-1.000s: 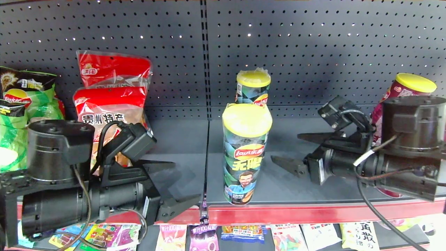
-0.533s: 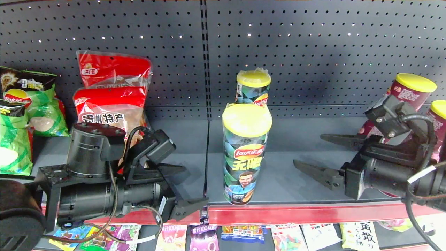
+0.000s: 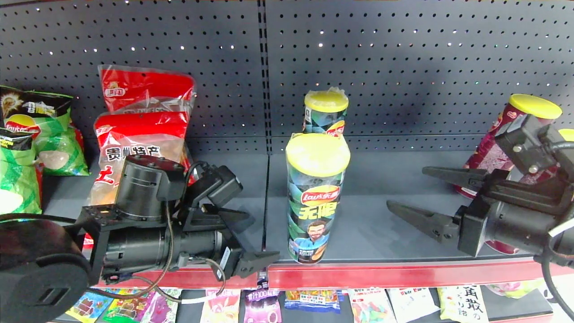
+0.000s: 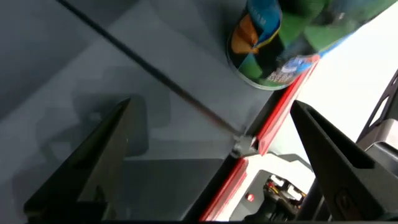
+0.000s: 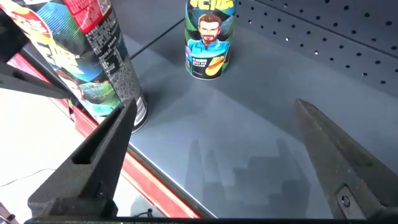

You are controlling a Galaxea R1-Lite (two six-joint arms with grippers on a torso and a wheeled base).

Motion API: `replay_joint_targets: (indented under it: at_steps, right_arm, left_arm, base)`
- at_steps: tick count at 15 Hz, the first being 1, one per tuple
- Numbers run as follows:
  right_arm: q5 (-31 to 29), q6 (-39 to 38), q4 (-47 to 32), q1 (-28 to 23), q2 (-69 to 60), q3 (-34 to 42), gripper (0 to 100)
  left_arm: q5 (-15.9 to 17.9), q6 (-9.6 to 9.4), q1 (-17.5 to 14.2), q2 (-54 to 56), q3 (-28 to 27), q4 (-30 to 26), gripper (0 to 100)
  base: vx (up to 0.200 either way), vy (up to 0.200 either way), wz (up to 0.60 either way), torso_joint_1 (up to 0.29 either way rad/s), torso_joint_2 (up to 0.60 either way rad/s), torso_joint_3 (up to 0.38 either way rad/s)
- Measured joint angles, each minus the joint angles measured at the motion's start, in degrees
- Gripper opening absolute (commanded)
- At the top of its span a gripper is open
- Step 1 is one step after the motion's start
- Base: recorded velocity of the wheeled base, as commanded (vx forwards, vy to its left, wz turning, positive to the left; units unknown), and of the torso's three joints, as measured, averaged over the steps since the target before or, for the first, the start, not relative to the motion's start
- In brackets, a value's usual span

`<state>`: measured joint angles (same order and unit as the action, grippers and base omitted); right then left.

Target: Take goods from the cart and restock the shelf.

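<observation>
Cans first: a tall green-and-blue cardboard chip can with a yellow plastic lid (image 3: 317, 197) stands upright near the front of the grey metal shelf with a red front lip (image 3: 394, 273), at the middle of the head view. At its 12 o'clock, farther back toward the dark perforated back panel (image 3: 403, 67), a second matching can (image 3: 326, 112) also stands upright.

The left gripper (image 3: 263, 237) lies at the front can's 8 o'clock, just over the red lip. Its fingers are spread wide and point toward the can without touching it, and nothing is between them. The right gripper (image 3: 406, 187) lies at the can's 3 o'clock, above the shelf floor. It too is spread wide and holds nothing, pointing at the can but well apart from it.

Two clear plastic snack bags with red tops (image 3: 143, 130) lean upright at the can's 10 o'clock, one behind the other. Green crisp bags (image 3: 27, 148) sit at 9 o'clock, at the edge of the head view. Maroon chip cans with yellow lids (image 3: 486, 154) stand at 2 to 3 o'clock, partly hidden by the right arm. Small colourful packets (image 3: 372, 305) line the shelf below, at 6 o'clock.
</observation>
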<state>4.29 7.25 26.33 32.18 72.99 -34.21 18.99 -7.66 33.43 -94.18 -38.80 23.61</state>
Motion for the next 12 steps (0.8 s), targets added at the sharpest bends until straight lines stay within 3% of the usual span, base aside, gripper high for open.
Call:
replay_joint_targets:
  at_steps: [12]
  right_arm:
    - [-0.02,-0.01,0.0,-0.16,-0.27,-0.22,100]
  left_arm:
    - [-0.33,0.0,0.77,-3.8,-2.68,0.0,100]
  base:
    - [0.0,0.0,0.0,0.0,0.0,0.0]
